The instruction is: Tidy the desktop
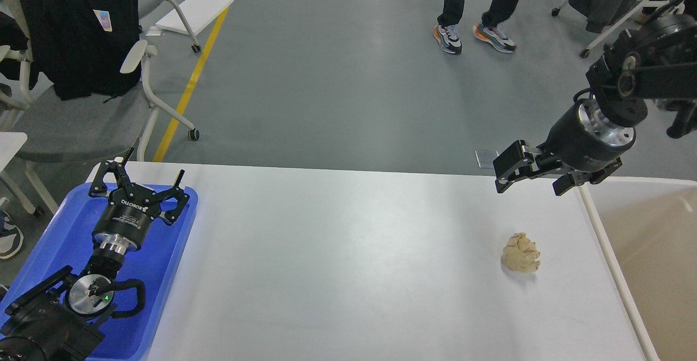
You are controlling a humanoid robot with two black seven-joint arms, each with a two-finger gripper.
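The white desktop [348,263] fills the lower part of the head view. A crumpled beige paper ball [521,252] lies on it at the right. My right gripper [528,188] hangs open and empty above the desktop's far right edge, above and behind the ball, not touching it. My left gripper [155,166] is open and empty over the far end of the blue tray [54,241] at the desktop's left end.
A white-rimmed beige bin [605,246] stands against the desktop's right end. Chairs with dark clothing stand at the back left and back right. A person's legs [479,1] are on the grey floor beyond the table.
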